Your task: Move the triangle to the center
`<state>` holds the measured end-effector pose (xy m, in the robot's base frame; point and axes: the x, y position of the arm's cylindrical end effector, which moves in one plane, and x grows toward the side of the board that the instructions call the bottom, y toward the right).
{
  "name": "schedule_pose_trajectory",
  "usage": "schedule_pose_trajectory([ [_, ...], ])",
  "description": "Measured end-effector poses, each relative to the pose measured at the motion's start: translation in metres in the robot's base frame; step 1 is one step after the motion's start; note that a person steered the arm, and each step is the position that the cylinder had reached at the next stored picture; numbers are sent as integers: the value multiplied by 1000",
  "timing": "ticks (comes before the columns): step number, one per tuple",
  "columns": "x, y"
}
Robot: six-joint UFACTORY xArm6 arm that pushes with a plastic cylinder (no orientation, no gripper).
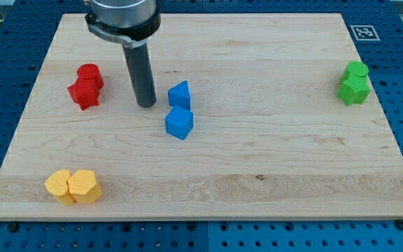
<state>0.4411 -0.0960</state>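
A blue triangle-like block (179, 94) lies left of the board's middle, with a blue cube-like block (179, 123) touching it just below. My tip (145, 105) stands on the board just left of the blue triangle, a small gap apart. A red cylinder (89, 73) and a red star-shaped block (84, 94) sit together at the view's left. Two yellow blocks (73, 186) lie together at the bottom left. Two green blocks (354, 82) sit together at the right edge.
The wooden board (257, 175) rests on a blue perforated table. A small black-and-white marker tag (363, 32) is at the board's top right corner. The arm's wide grey body (121, 17) hangs over the board's top left.
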Motion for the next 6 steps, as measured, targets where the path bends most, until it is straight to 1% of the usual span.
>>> schedule_pose_trajectory([
  [1, 12, 12],
  [2, -2, 41],
  [3, -31, 59],
  [4, -46, 64],
  [5, -34, 35],
  [6, -13, -5],
])
